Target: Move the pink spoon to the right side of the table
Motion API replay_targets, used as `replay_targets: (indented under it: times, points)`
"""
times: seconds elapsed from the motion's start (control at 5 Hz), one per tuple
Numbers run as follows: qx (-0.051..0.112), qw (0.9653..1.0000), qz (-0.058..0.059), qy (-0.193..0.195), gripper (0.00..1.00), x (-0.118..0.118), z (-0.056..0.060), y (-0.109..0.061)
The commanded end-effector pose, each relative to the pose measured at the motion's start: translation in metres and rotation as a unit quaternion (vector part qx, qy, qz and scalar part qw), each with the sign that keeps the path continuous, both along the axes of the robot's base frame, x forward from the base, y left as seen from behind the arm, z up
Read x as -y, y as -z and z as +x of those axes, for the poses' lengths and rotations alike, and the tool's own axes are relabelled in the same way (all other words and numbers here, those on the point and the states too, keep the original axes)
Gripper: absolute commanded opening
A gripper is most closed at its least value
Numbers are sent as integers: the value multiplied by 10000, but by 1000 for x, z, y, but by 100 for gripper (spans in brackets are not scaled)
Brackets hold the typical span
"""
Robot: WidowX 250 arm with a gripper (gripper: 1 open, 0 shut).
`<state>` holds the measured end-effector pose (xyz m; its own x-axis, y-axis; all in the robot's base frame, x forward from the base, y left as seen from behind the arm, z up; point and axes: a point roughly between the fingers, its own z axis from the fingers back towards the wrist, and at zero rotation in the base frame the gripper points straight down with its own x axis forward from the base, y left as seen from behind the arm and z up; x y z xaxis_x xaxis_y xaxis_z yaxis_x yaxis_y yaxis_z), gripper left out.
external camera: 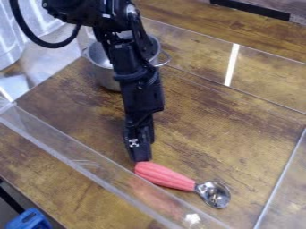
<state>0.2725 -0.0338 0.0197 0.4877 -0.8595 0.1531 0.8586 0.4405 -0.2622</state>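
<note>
The pink spoon (pixel 177 181) lies flat on the table (pixel 227 125) near the front acrylic wall, handle pointing up-left and shiny metal bowl at the lower right. My gripper (pixel 139 148) points down just above the handle's upper end, touching or nearly touching it. The fingers look closed together, but nothing shows them clamped on the spoon. The black arm rises from the gripper toward the upper left.
A steel pot (pixel 110 61) stands at the back left, partly hidden behind the arm. Clear acrylic walls (pixel 107 183) edge the table on all sides. Bare wood stretches to the right of the spoon.
</note>
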Motion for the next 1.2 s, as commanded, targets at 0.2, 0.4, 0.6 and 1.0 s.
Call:
replay_targets:
  times: [0.2,0.4,0.6,1.0]
  points:
    - [-433,9988,-195,126,100,-2,-12,17]
    - [-468,9982,-278,264,100,22,-13,18]
    - [-526,9970,-358,438,100,45,-13,18]
    - [-587,9914,-433,1083,100,75,-8,13]
